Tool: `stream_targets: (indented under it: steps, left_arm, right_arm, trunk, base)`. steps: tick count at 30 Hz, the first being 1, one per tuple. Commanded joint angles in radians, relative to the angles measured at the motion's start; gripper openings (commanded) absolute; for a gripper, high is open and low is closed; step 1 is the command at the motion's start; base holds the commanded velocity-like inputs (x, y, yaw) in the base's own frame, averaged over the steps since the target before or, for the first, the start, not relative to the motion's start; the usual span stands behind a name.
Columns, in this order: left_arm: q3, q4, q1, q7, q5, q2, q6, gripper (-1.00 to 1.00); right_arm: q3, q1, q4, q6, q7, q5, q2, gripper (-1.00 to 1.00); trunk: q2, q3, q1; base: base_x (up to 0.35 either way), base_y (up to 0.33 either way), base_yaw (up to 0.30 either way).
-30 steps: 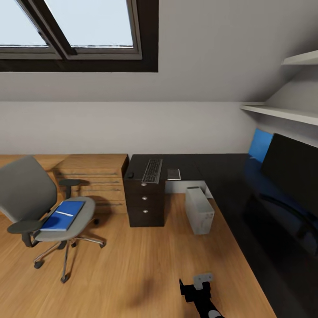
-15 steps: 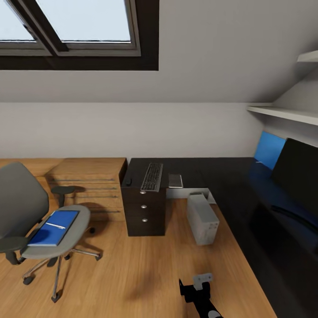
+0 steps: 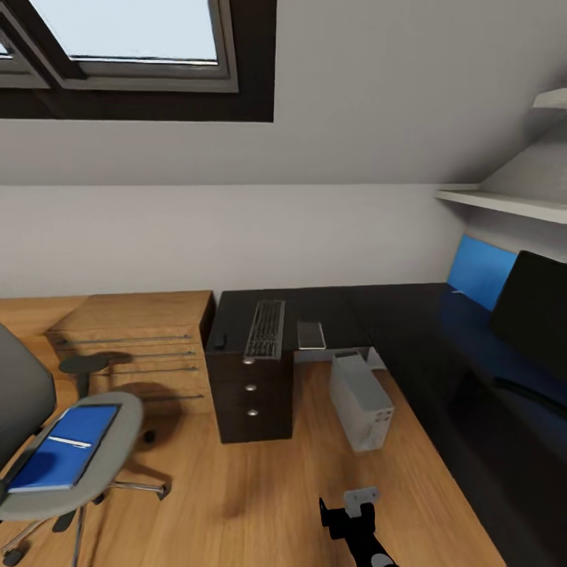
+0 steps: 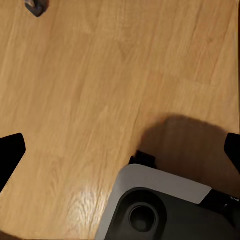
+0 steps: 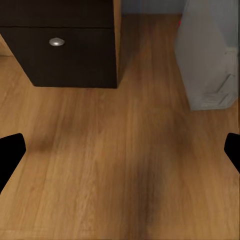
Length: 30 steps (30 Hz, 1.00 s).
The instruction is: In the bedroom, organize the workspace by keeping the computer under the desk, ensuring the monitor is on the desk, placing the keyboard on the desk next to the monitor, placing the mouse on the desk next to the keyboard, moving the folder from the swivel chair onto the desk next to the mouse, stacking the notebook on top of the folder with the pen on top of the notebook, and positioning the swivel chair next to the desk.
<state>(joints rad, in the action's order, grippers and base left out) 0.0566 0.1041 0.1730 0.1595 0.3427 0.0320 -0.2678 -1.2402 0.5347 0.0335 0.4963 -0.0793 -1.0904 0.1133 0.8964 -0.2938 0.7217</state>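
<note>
Right gripper: the black right gripper (image 5: 120, 152) has its jaws spread wide with nothing between them, hanging over bare wooden floor (image 3: 236, 488) before the drawers.
Left gripper: the left gripper (image 4: 120, 152) is likewise spread and empty, above floor and the robot's own grey base (image 4: 160, 200).
Step in hand: judged an approach; I would stop squarely at the seat before reaching for the folder.
Blue folder: the flat bright blue folder (image 3: 63, 445) lies on the grey upholstered swivel chair (image 3: 87, 465), a thin whitish pen (image 3: 69, 442) across it.
Tower: the light grey boxy computer (image 3: 362, 402) stands on the floor just beside the long black desk (image 3: 409, 323).
Desk top: slim black keyboard (image 3: 264, 329), small black mouse (image 3: 219, 342), small grey notebook (image 3: 312, 334); the wide black monitor (image 3: 535, 315) stands further along.
</note>
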Motion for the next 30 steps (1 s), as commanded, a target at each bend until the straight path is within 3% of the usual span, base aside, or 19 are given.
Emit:
stream_targets:
  steps: [1, 13, 26, 30]
  left_arm:
    - [0.006, 0.0, 0.0, 0.003, 0.006, 0.0, -0.002, 1.0]
    - [0.008, 0.0, 0.0, 0.003, 0.004, -0.001, -0.001, 1.0]
    - [0.011, 0.016, 0.0, -0.002, 0.002, -0.008, -0.012, 1.0]
    - [0.01, 0.065, 0.0, -0.002, 0.003, -0.018, -0.011, 1.0]
  right_arm:
    - [-0.008, 0.001, 0.0, 0.001, -0.008, -0.001, 0.0, 1.0]
    - [-0.008, 0.001, 0.0, 0.001, -0.009, -0.002, 0.001, 1.0]
    - [-0.008, 0.001, 0.013, 0.014, -0.008, -0.001, 0.002, 1.0]
    - [-0.003, 0.001, 0.035, 0.04, -0.009, -0.003, 0.005, 1.0]
  trunk:
    - [0.001, -0.001, 0.001]
    - [0.001, 0.001, 0.001]
    - [0.001, 0.001, 0.001]
    - [0.029, -0.011, 0.016]
  base:
    - [0.283, 0.233, -0.262]
    - [0.259, 0.208, -0.162]
    - [0.026, 0.008, -0.017]
    - [0.001, 0.0, -0.001]
